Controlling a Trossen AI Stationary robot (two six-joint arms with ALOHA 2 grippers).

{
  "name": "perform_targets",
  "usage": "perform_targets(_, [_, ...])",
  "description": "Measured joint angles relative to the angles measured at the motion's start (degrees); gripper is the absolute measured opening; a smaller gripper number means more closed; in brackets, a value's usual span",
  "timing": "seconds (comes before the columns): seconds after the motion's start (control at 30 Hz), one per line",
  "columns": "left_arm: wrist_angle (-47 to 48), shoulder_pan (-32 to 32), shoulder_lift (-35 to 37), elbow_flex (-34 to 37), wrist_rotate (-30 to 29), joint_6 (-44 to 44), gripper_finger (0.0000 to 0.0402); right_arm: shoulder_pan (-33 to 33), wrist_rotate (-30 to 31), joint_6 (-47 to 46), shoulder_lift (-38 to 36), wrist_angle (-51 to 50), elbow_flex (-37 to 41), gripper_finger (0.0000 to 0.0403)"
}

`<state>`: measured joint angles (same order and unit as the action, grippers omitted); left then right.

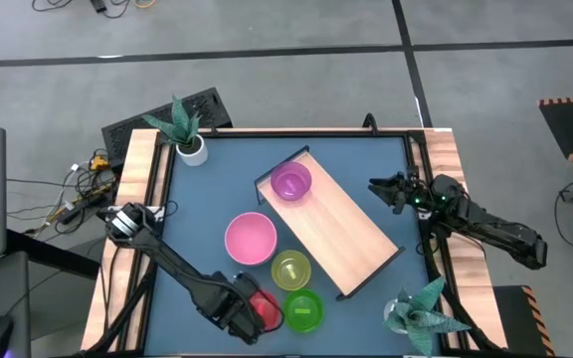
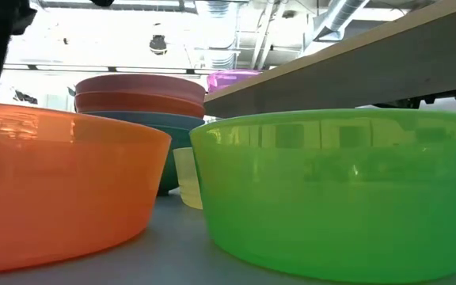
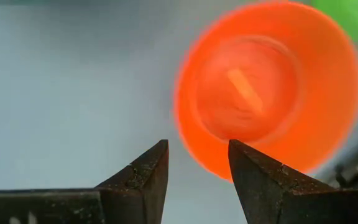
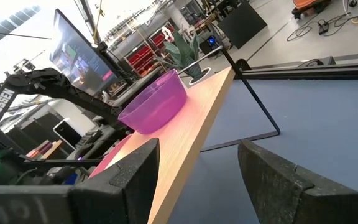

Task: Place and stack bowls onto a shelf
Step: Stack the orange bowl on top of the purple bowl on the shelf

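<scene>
Left wrist view shows my left tool (image 3: 197,163) hanging over the red bowl (image 3: 269,87), its two fingers parted with a gap between them and nothing in it; the near rim of the bowl lies just past the fingertips. Seen from above, that tool (image 1: 239,316) sits at the front of the blue surface (image 1: 197,209), right beside the red bowl (image 1: 265,308), with the green bowl (image 1: 305,310) just beside the red one on the far side from me.

I judge the step in hand to be the reach for the red bowl: it is not yet gripped. One purple bowl (image 1: 290,182) already stands on the shelf (image 1: 341,234), at its far end, so the job is barely begun. The pink bowl (image 1: 251,239) and the yellow-green bowl (image 1: 290,269) wait on the surface beside the shelf's long edge.

Next I would need to drop so that one finger goes inside the rim and one outside, then close on the wall. The green neighbour is close, so the outside finger should come in on the free side.

My right tool (image 4: 197,168) waits with fingers spread, empty, off the right side of the shelf, looking along the board toward the purple bowl (image 4: 155,102).
</scene>
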<state>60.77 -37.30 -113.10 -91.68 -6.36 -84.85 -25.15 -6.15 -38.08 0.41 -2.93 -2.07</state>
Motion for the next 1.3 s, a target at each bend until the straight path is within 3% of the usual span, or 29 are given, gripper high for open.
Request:
perform_targets(0.3, [-3.41,0.52,-0.42,1.38,-3.51,-5.82,0.0151,0.0,0.0,0.02,0.01,0.02,0.0,0.0245])
perform_targets(0.63, [-11.44,0.73,-0.46,9.68,-0.52,-7.43,0.0148,0.0,0.0,-0.05,-0.01,0.02,0.0,0.0245])
perform_targets(0.77, [-11.39,1.08,-0.5,9.94,-0.32,-6.83,0.0109,0.0,0.0,-0.05,0.02,0.01,0.0,0.0245])
perform_targets(0.93, [-11.77,1.4,-0.5,9.94,1.9,-6.49,0.0015,-0.02,0.0,-0.03,-0.01,0.02,0.0,0.0245])
perform_targets(1.13, [-11.58,2.12,-0.5,7.27,4.19,-6.5,0.0001,0.0,0.02,0.15,0.0,-0.01,0.0,0.0245])
perform_targets(1.3, [-5.74,4.03,-0.5,-0.26,5.37,-4.76,0.0,-0.01,0.03,0.13,0.02,0.0,0.0,0.0245])
